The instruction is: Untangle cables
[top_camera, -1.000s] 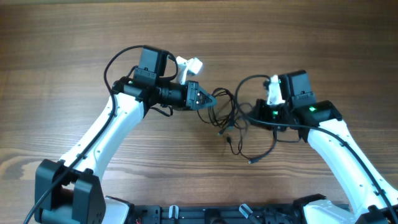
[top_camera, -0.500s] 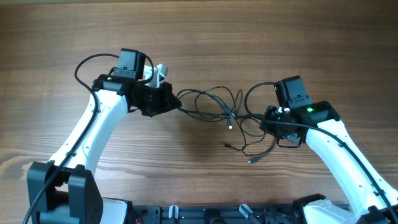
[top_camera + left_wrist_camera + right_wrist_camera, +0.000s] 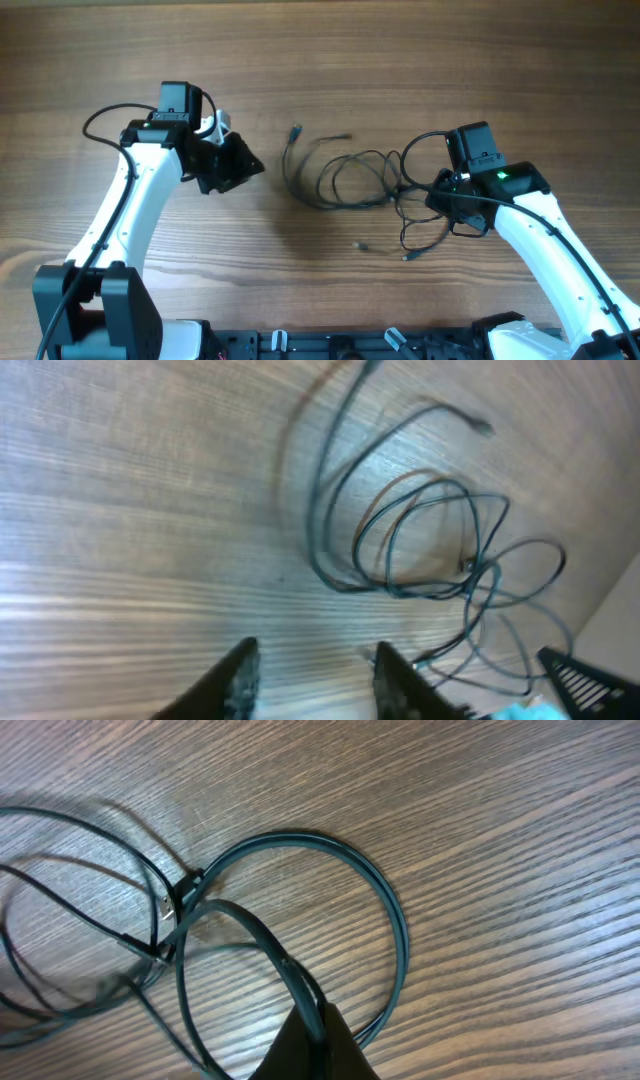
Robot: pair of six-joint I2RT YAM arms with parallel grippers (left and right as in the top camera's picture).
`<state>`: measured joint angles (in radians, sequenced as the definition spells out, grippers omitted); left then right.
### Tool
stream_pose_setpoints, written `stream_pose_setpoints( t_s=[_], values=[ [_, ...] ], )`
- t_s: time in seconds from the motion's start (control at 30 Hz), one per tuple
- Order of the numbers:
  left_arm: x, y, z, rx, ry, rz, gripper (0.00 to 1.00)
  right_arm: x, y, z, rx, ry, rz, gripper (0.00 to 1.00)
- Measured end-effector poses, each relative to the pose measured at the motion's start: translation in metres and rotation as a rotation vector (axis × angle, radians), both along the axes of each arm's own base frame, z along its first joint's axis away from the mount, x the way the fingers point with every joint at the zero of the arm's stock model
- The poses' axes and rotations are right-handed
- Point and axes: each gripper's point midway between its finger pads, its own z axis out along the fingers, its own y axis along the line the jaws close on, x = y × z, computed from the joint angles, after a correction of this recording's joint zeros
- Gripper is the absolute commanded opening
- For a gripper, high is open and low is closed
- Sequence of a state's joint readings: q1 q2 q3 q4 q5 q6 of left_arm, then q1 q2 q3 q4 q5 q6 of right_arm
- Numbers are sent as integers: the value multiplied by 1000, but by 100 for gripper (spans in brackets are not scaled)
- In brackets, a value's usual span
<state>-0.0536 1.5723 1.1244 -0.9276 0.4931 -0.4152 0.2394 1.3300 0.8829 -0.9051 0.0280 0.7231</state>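
Several thin black cables [image 3: 350, 180] lie looped and crossed on the wooden table between the arms, with small plug ends at the far side [image 3: 295, 131] and near side [image 3: 405, 258]. My left gripper [image 3: 247, 166] is open and empty, apart from the cables, to their left. In the left wrist view its fingertips [image 3: 315, 665] stand apart over bare wood, with the cable loops [image 3: 420, 530] beyond. My right gripper [image 3: 440, 196] is at the right end of the tangle. In the right wrist view its fingers [image 3: 320, 1025] are shut on one cable strand [image 3: 255, 935] beside a round loop [image 3: 385, 900].
The wooden table [image 3: 320, 60] fills the overhead view. Thick black arm cables arch over the left arm [image 3: 110, 115] and beside the right arm [image 3: 470, 228]. The robot base bar [image 3: 330, 345] runs along the near edge.
My left gripper has let go of the cable and drawn back to the left. The tangle was stretched leftward and now lies looser. My right gripper kept its hold.
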Motion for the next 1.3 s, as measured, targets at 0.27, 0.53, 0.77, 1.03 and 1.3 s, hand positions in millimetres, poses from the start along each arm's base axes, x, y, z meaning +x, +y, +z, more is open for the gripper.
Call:
stream_pose_setpoints(
  t_s=[0.27, 0.53, 0.77, 1.03, 1.3],
  values=[
    [3, 0, 0, -4, 4, 28, 58, 3, 1, 1, 4, -12, 1, 4],
    [13, -31, 5, -8, -91, -63, 65, 3, 2, 1, 9, -14, 2, 4],
    [18, -87, 15, -22, -258, -261, 72, 4, 4, 1, 21, -14, 5, 4],
    [28, -116, -17, 153, -363, -411, 69, 3, 5, 1, 27, -13, 6, 4],
    [46, -126, -48, 218, -400, -448, 60, 3, 5, 1, 28, -13, 6, 4]
  ],
)
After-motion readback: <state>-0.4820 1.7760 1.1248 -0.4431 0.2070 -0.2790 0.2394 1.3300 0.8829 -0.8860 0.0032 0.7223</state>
